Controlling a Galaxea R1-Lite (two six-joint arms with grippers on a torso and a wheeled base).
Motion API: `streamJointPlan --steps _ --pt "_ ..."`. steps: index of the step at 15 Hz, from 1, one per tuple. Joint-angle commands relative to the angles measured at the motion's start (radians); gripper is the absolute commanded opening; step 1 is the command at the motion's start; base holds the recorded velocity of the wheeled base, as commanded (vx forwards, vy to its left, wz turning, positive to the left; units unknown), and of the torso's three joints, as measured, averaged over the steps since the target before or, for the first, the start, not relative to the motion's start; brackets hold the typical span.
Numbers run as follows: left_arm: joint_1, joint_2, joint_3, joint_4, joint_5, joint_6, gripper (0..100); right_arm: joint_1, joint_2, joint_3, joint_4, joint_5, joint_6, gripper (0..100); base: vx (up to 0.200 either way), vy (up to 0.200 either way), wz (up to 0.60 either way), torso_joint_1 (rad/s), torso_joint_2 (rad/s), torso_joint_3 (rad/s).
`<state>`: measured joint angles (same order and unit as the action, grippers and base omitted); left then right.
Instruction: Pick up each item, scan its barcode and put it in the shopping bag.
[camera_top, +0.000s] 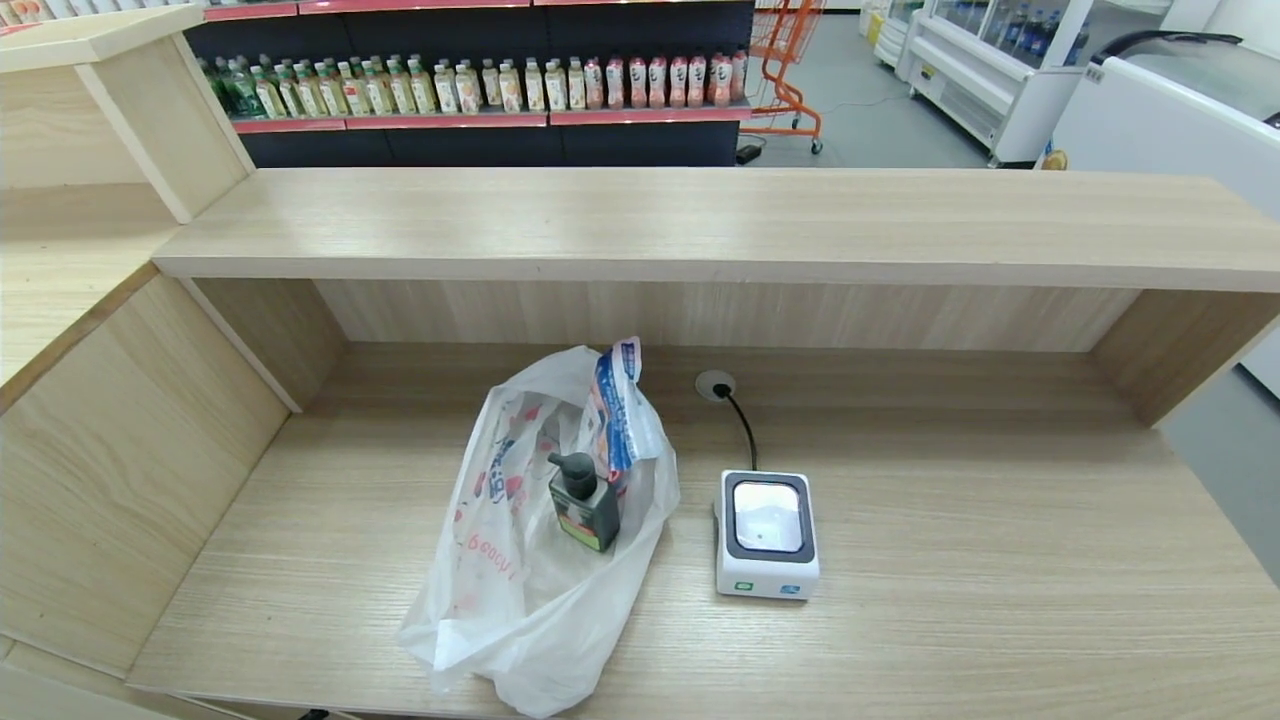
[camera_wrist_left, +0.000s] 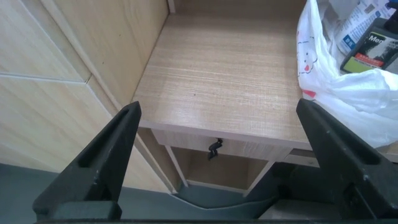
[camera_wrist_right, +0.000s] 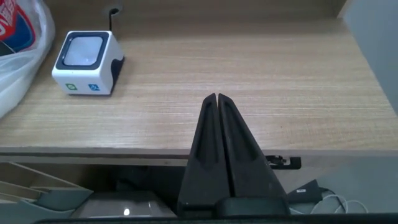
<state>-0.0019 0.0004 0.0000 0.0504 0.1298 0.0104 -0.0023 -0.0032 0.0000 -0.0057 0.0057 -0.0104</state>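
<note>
The white plastic shopping bag (camera_top: 470, 600) lies slumped on the wooden counter (camera_top: 950, 560), left of centre, with its mouth open toward the far side. Inside it a dark pump bottle (camera_top: 588, 510) stands upright. A blue and white packet (camera_top: 618, 405) rises just behind the bottle at the bag's far rim.

Just right of the bag, and apart from it, sits the white barcode scanner (camera_top: 766, 535) with its glass window facing up. Its black cable (camera_top: 742, 425) runs away to a round port (camera_top: 715, 384) in the counter top.

The left gripper (camera_wrist_left: 221, 149) hangs off the counter's near edge, left of the bag, its fingers spread wide with nothing between them. The right gripper (camera_wrist_right: 216, 102) sits at the near edge, right of the scanner, with its fingers pressed together and holding nothing.

A raised wooden ledge (camera_top: 700, 225) spans the far side of the counter. Beyond it are store shelves of bottles (camera_top: 480, 90) and an orange trolley (camera_top: 790, 60).
</note>
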Motion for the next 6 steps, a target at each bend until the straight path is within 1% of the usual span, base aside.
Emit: streamJointPlan --steps 1,6 --pt "0.0 0.001 0.0 0.0 0.001 0.0 100 0.001 0.003 0.0 0.0 0.0 0.0 0 0.0 0.0 0.0 0.0 0.0 0.0" --pt "0.0 0.0 0.0 0.0 0.001 0.0 100 0.001 0.003 0.0 0.0 0.0 -0.005 0 0.0 0.0 0.0 0.0 0.0 0.0"
